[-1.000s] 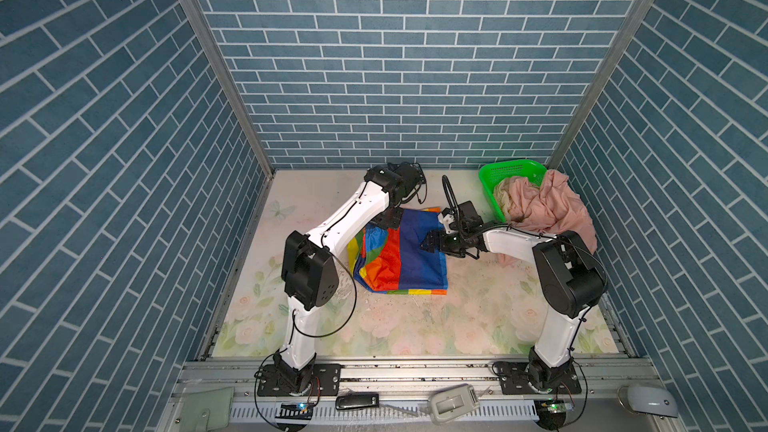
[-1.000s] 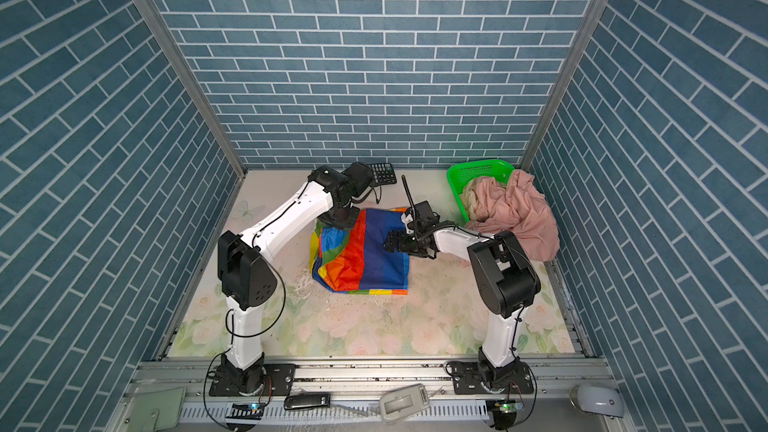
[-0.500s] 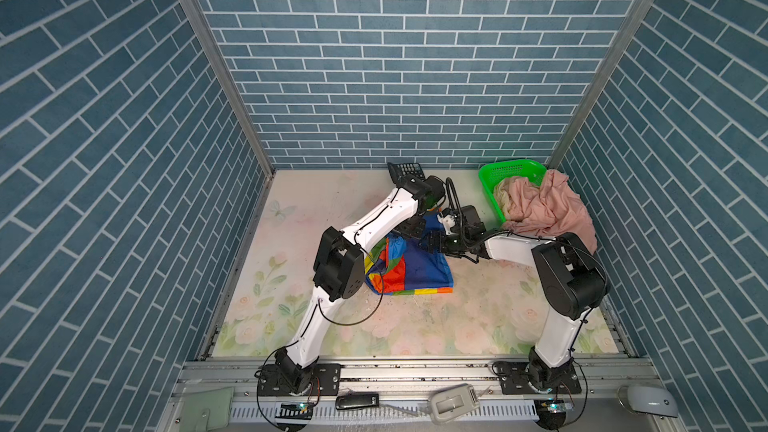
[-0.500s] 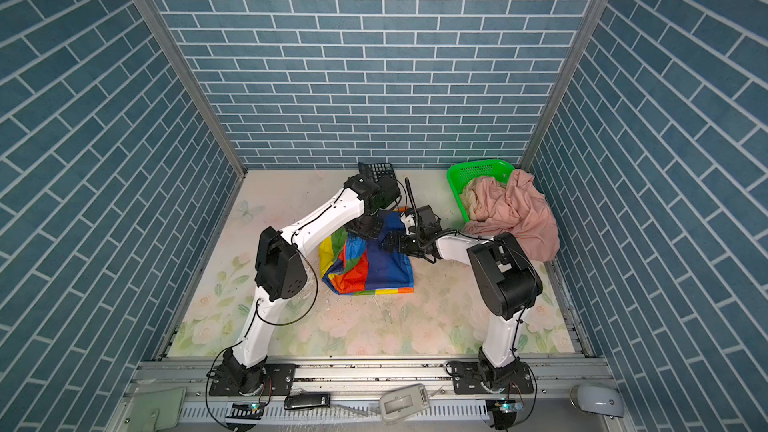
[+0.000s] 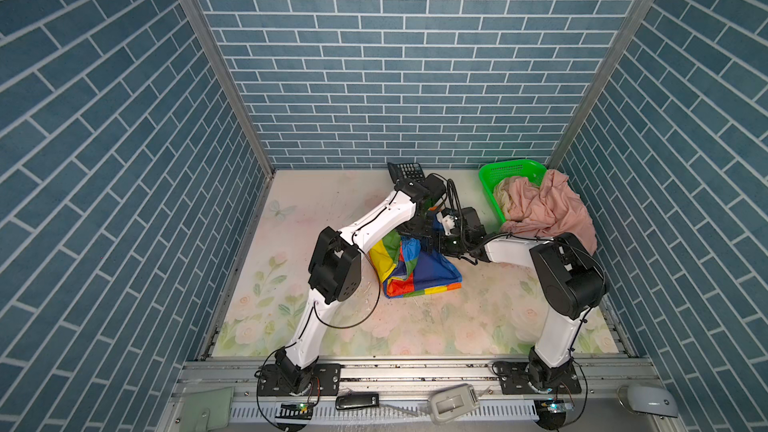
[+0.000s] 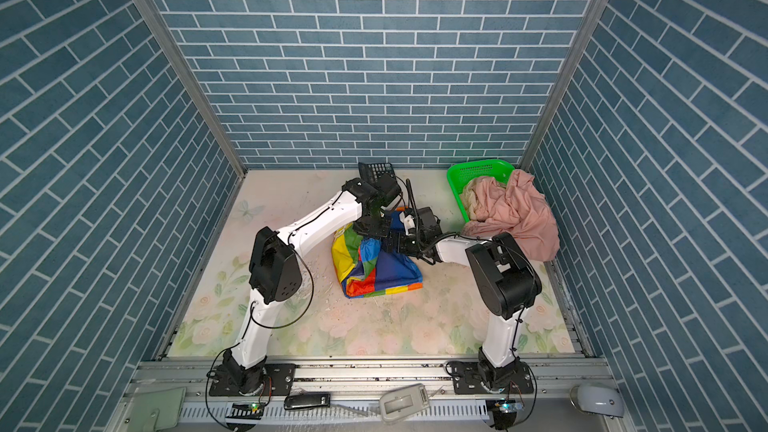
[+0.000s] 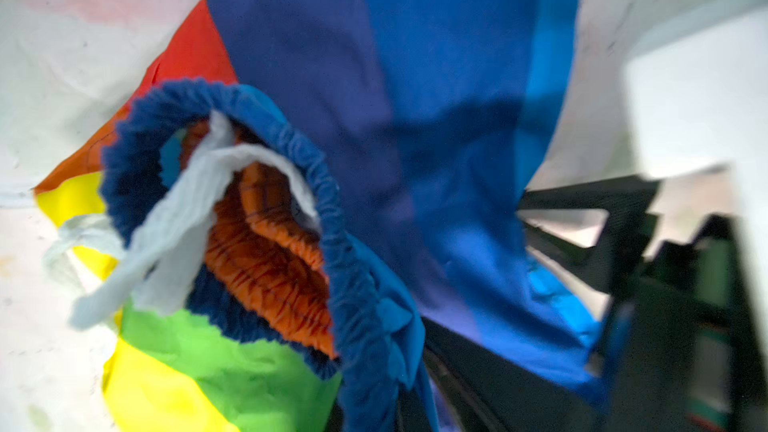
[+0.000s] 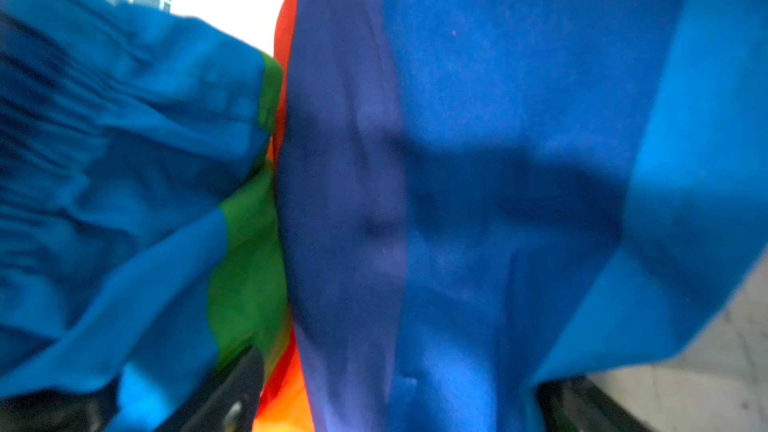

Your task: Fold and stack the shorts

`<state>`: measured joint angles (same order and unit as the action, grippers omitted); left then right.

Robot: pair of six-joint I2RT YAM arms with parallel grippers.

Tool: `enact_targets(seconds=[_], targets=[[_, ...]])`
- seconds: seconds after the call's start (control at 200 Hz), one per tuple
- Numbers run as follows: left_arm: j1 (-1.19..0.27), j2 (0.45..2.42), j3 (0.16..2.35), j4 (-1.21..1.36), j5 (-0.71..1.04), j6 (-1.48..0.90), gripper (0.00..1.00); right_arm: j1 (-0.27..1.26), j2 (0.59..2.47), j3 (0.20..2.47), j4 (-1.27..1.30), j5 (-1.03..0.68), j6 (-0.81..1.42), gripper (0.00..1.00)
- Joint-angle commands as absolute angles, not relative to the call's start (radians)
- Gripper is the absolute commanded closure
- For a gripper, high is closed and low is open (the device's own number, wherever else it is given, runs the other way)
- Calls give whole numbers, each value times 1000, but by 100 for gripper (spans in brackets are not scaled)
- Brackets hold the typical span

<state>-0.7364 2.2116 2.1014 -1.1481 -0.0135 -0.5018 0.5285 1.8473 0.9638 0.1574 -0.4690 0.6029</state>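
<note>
on the table (image 5: 332,201), the left gripper (image 5: 419,228) is pinched shut on the rainbow shorts (image 5: 424,274), one edge raised; the right gripper (image 5: 432,243) stands wide open, blue cloth draped across it.

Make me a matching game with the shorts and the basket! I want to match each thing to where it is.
Things:
1. shiny rainbow-striped shorts
2. plain dusty pink shorts
3. plain beige shorts
4. green plastic mesh basket

Places:
A. standing in the far right corner
B. bunched up in the middle of the flowery table
C. tucked inside the basket, mostly covered
D. spilling out over the basket's rim

Pairs: 1-B, 2-D, 3-C, 4-A
</note>
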Motion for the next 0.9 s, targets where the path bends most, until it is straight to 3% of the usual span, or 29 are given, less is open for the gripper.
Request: enact_targets(seconds=[0.0, 0.165, 0.38, 0.445, 0.54, 0.61, 0.655, 0.895], targets=[[-746, 2172, 2030, -1018, 58, -539, 90, 543, 1916, 908, 39, -462, 655, 1], [-745, 2145, 1915, -859, 111, -571, 87, 542, 1915, 901, 37, -466, 652, 1], [-725, 2052, 1836, -708, 141, -569, 77, 532, 1814, 888, -6, -471, 635, 1], [-716, 1994, 1809, -657, 146, -555, 62, 528, 1758, 889, -46, -467, 615, 1], [-699, 1920, 1817, -631, 161, -533, 31, 515, 1669, 893, -113, -454, 587, 1], [-683, 1857, 1819, -630, 154, -518, 25, 503, 1601, 902, -171, -442, 567, 1], [-670, 1808, 1802, -623, 144, -514, 1, 498, 1567, 910, -206, -426, 555, 1], [-547, 1527, 1407, -356, 303, -650, 0, 510, 1464, 978, -319, -362, 541, 1]])
